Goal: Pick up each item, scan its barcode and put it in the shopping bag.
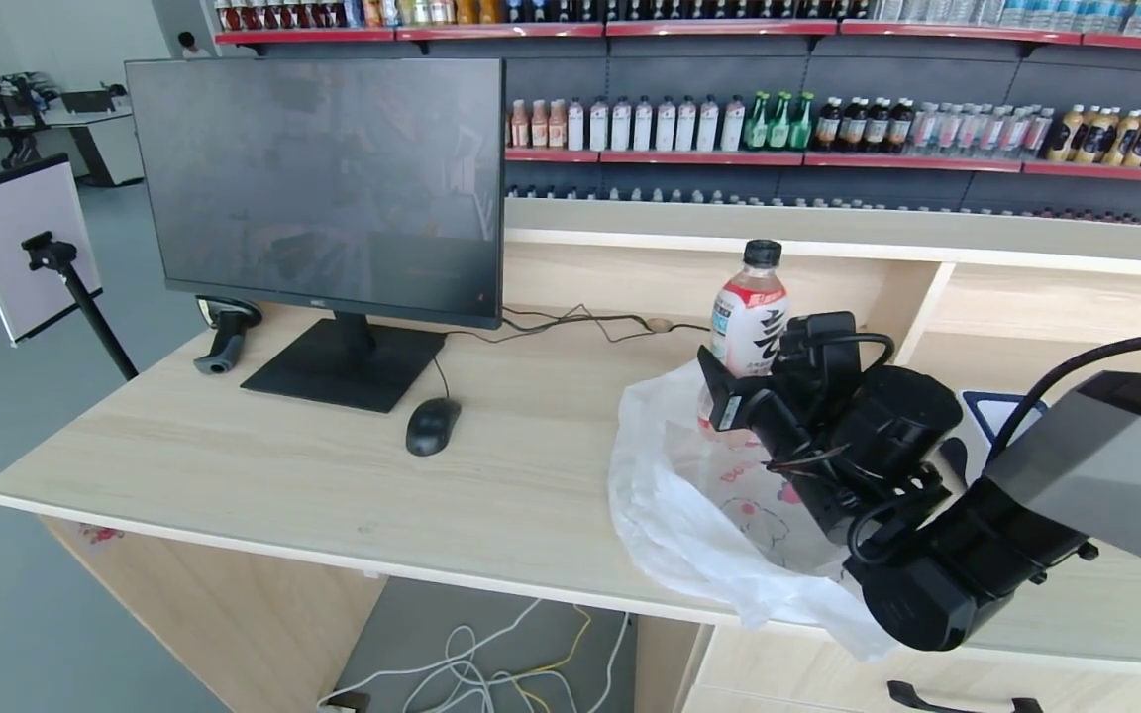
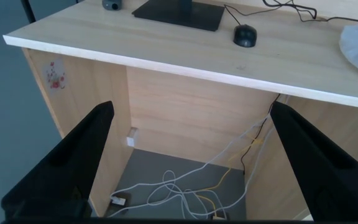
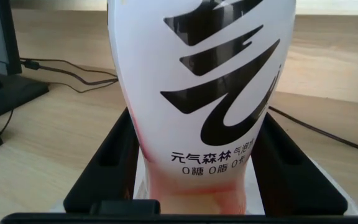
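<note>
Currently, the right gripper [image 1: 741, 394] is positioned over the rear part of the shopping bag [image 1: 670, 495], with its jaws clamped on the lower body of the bottle [image 1: 749, 322]. The bottle stands upright, cap on top, and its base sits low at the bag's back rim. I cannot tell whether the base rests on anything. The right wrist view confirms the clamp: one finger [image 3: 114, 165] presses each side of the bottle [image 3: 197, 93].

The white, crumpled bag lies on the wooden counter [image 1: 283, 465], near its front edge and right of centre. The left gripper [image 2: 191, 124] hangs below and in front of the counter [image 2: 166, 56], jaws wide apart and holding nothing.

Further left on the counter:
- the monitor [image 1: 323, 188] on its stand
- the mouse [image 1: 432, 426], just beside the stand base
- the barcode scanner [image 1: 224, 342], at the monitor's far left corner
</note>
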Tool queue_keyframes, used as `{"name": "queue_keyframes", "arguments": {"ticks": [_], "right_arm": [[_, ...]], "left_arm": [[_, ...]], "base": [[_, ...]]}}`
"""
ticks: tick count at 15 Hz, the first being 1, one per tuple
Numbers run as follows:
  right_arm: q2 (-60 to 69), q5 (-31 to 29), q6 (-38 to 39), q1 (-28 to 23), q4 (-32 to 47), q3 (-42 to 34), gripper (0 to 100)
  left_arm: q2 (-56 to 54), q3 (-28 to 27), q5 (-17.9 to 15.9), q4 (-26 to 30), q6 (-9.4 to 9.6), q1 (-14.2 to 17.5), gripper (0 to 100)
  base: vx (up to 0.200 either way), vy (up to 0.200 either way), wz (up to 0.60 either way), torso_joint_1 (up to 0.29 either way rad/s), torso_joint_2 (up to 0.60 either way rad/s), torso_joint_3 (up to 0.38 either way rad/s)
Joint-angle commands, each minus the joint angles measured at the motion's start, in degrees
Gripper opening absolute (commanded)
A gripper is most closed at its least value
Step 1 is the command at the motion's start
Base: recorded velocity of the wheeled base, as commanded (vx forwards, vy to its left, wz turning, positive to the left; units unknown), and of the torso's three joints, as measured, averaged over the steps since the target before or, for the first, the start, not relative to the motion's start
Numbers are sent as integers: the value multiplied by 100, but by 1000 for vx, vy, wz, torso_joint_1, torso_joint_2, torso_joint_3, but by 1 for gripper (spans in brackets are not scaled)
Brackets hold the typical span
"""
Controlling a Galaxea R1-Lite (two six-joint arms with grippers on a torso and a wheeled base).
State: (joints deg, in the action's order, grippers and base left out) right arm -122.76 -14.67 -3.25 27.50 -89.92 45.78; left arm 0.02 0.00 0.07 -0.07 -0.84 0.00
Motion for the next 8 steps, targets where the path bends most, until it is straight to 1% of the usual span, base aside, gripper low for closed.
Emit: {"name": "queue_keyframes", "arguments": {"ticks": [1, 8], "right_arm": [[-222, 8, 0, 10, -8, 89, 0], [-574, 8, 0, 18, -8, 186, 0]], "left_arm": [[-2, 0, 1, -1, 5, 0, 100], [-2, 0, 1, -1, -4, 0, 100]], "base": [[0, 0, 0, 0, 0, 0], [0, 0, 0, 0, 0, 0]]}}
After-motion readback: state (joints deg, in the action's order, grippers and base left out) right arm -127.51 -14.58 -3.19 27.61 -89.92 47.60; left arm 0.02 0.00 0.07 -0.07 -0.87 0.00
